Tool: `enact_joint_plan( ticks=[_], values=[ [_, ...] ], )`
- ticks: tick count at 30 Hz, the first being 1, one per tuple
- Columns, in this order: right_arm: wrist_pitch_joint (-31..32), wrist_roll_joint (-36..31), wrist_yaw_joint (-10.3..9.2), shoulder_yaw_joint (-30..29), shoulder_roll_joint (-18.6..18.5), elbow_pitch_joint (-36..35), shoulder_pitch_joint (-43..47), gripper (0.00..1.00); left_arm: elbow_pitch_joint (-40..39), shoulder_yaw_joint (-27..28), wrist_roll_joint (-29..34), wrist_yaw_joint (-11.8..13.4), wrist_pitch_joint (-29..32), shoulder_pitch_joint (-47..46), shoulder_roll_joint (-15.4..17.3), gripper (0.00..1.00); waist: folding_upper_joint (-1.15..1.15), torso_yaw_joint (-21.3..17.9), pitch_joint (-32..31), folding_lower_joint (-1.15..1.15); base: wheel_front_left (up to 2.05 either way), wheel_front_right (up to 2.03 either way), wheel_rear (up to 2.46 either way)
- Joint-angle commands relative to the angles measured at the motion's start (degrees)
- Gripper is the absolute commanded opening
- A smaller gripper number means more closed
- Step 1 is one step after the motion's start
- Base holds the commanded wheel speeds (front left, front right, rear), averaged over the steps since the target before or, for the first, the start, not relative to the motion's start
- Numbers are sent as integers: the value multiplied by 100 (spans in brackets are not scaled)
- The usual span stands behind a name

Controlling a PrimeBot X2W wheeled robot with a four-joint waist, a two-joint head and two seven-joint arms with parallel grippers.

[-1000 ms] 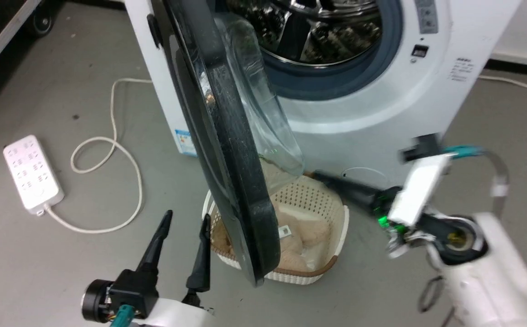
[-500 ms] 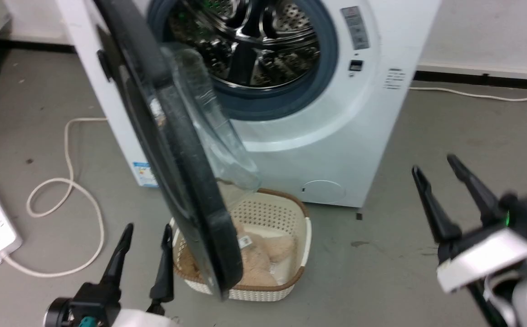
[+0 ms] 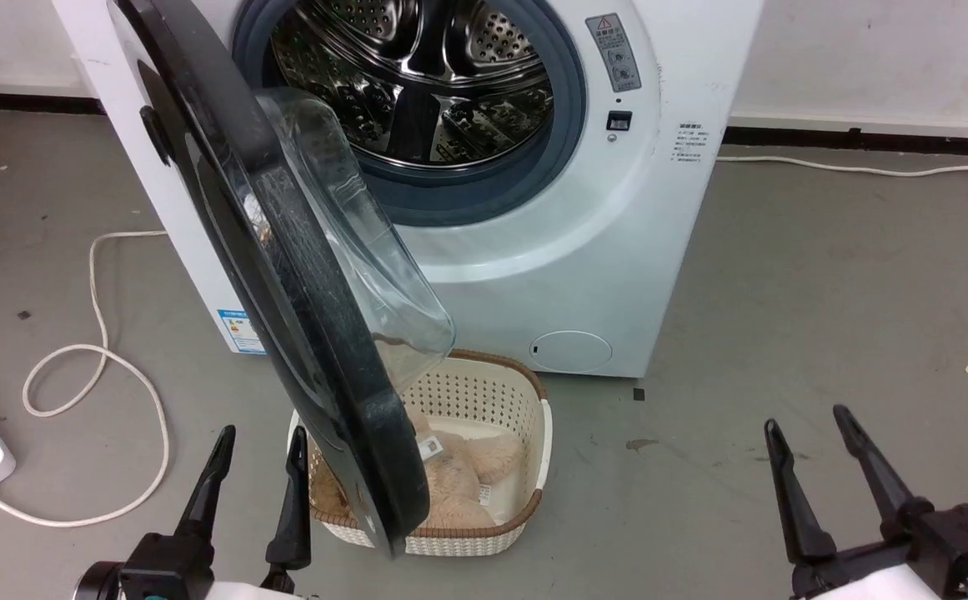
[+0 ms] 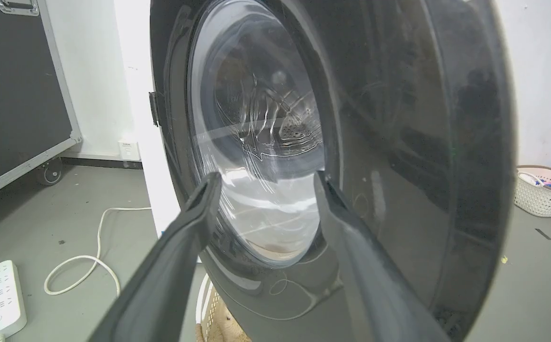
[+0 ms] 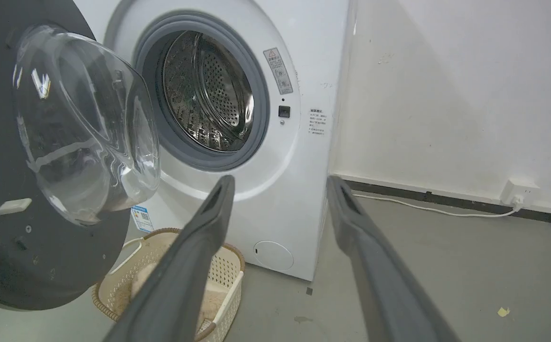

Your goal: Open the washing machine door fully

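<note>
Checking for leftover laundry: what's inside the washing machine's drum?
The drum shows bare perforated steel, no laundry. The open washing machine door covers its lower left in the head view.

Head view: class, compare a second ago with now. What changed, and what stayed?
The right pincer drew back from the lower edge of the door to the lower right, open, holding nothing. The whole view shifted too. The door stays open over the basket; the left pincer stays open, lower left.
</note>
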Motion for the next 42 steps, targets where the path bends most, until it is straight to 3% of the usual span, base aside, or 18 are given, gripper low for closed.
enact_joint_plan(
  ticks=[1, 10, 12, 13, 23, 30, 36, 42],
  values=[
    [-37, 100, 2, 2, 28, 36, 83, 100, 0, 21, 25, -27, -32, 83, -25, 100, 0, 8, 7, 0, 0, 0, 0],
    [-83, 418, 2, -49, 31, 301, 144, 100, 17, 36, 118, -41, -32, 41, -54, 100, 0, 62, 6, 0, 0, 0, 0],
    [-98, 451, 2, -52, 31, 328, 152, 100, 30, 28, 122, -50, -32, 42, -58, 13, 0, 70, -7, 0, 0, 0, 0],
    [-103, 460, 2, -52, 31, 338, 150, 100, 31, 18, 121, -58, -32, 40, -61, 0, 0, 75, -13, 0, 0, 0, 0],
    [-155, 550, 2, -73, 32, 319, 95, 100, -994, 290, -34, -123, -32, -274, -79, 0, 0, 157, -57, 0, 0, 0, 0],
    [-158, 544, 2, -94, 32, 339, 84, 100, -2377, 459, -203, 105, -32, -1134, -92, 0, 0, 235, -91, 0, 0, 0, 0],
    [-172, 547, 2, -46, 32, 430, 105, 100, -3177, -102, 33, -28, 43, -1825, -92, 0, 0, 248, -226, 0, 0, 0, 0],
    [-191, 554, 2, -19, 32, 476, 79, 100, -3309, -1116, -132, -13, 755, -1861, -94, 0, 0, 184, -258, 0, 0, 0, 0]
  ],
)
